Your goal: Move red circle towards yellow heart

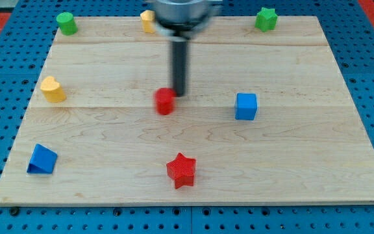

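Note:
The red circle (165, 101) sits near the middle of the wooden board (304, 162). The yellow heart (52, 89) lies far to the view's left, near the board's left edge and slightly higher. My tip (179, 94) is at the end of the dark rod, right beside the red circle's upper right side, touching or nearly touching it. The picture is slightly blurred around the rod and the circle.
A blue cube (245, 106) lies to the right of the tip. A red star (181, 170) is below the circle. A blue triangle (42, 159) is at lower left. A green circle (66, 23), a yellow block (148, 21) and a green star (265, 19) line the top edge.

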Tool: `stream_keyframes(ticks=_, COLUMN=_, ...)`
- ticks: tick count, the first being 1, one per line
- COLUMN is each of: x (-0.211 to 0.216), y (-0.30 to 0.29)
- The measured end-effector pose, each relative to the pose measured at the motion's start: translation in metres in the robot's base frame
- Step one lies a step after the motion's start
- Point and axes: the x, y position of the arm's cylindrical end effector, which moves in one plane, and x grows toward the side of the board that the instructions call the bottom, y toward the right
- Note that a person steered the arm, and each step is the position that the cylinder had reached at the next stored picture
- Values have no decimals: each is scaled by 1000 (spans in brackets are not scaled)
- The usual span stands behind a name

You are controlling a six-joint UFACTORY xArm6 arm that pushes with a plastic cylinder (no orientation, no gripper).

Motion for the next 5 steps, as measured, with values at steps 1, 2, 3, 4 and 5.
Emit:
stream_keyframes(ticks=1, x=-4, y=19)
stream_keyframes(ticks=2, x=1, y=57)
stream_keyframes(ticks=3, x=21, y=45)
stream_keyframes(ticks=4, x=28, y=3)
stream_keyframes(ticks=5, x=56, y=-27)
